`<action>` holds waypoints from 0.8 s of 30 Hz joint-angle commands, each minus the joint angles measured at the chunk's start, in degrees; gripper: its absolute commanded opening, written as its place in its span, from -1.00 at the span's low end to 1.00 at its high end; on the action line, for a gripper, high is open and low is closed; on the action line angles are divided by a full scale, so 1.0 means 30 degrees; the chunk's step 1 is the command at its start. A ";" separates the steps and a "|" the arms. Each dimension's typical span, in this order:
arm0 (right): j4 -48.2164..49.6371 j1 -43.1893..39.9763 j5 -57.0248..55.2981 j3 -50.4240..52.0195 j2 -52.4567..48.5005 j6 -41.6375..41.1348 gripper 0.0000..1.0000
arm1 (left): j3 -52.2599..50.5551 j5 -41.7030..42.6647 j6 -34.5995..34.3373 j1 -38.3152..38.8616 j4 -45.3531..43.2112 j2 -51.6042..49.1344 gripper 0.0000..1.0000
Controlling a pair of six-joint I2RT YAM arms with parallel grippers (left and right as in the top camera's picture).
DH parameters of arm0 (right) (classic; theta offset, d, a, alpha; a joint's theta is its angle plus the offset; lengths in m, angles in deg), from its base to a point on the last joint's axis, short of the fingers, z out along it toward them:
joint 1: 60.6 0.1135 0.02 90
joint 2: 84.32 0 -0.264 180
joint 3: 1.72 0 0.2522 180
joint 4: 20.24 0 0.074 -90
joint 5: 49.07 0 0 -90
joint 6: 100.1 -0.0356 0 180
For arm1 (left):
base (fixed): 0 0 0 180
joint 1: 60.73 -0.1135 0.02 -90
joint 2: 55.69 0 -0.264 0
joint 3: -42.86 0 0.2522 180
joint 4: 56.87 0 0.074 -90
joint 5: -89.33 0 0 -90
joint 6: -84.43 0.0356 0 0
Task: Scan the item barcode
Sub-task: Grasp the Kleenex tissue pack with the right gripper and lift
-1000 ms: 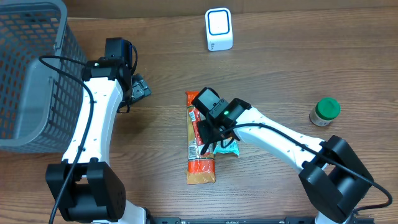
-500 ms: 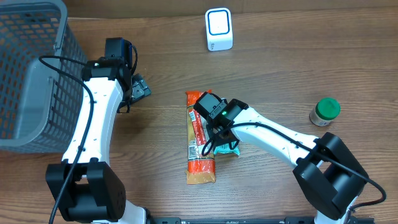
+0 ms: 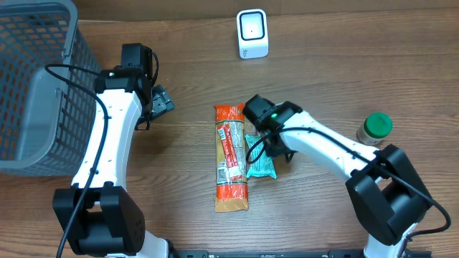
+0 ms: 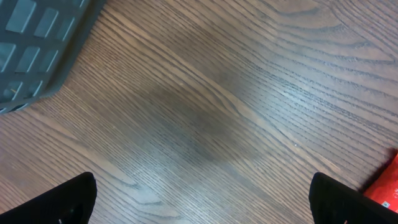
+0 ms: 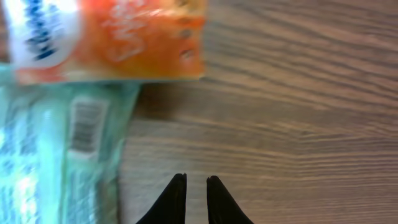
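Note:
An orange snack package [image 3: 231,158] lies lengthwise at the table's middle, with a smaller teal packet [image 3: 259,162] against its right side. In the right wrist view the teal packet [image 5: 56,155] shows a barcode [image 5: 84,124] face up, below the orange package [image 5: 112,37]. My right gripper [image 3: 278,151] [image 5: 196,180] hovers over bare wood just right of the teal packet, shut with nothing in it. The white scanner [image 3: 252,34] stands at the back. My left gripper [image 3: 161,101] [image 4: 202,205] is open over bare wood, far left of the packages.
A grey mesh basket [image 3: 32,86] fills the back left corner. A green-lidded jar [image 3: 374,128] stands at the right. A red corner of the orange package [image 4: 388,183] shows at the right edge of the left wrist view.
My right gripper has swung right, off the packages, and now sits beside the teal packet, which lies uncovered. The left arm has not moved.

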 commanded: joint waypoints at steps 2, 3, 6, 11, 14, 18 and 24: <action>0.0474 -0.0335 0.1610 0.0124 -0.0080 -0.0102 -0.70 | 0.0284 -0.0262 0.0226 0.0102 -0.0015 0.0364 0.99; 0.0612 -0.0335 0.2106 0.0124 -0.0080 -0.0102 -0.70 | 0.0284 -0.0262 0.0219 0.0102 -0.0015 0.0364 0.99; 0.1224 -0.0335 0.3738 0.0124 -0.0080 -0.0197 -0.70 | 0.0284 -0.0262 0.0219 0.0102 -0.0015 0.0364 1.00; 0.1413 -0.0335 0.3956 0.0204 -0.0087 -0.3563 -0.83 | 0.0284 -0.0262 0.0226 0.0102 -0.0015 0.0364 1.00; 0.2208 -0.0335 0.3905 0.0495 -0.0087 -0.4240 -0.85 | 0.0284 -0.0262 0.0219 0.0102 -0.0015 0.0364 0.99; 0.4175 -0.0335 0.3650 0.1304 -0.0087 -0.4233 -0.85 | 0.0284 -0.0262 0.0219 0.0102 -0.0022 0.0364 1.00; 0.5224 -0.0517 0.1880 0.1668 -0.0087 -0.4233 -0.88 | 0.0284 -0.0262 0.0226 0.0102 -0.0015 0.0364 0.99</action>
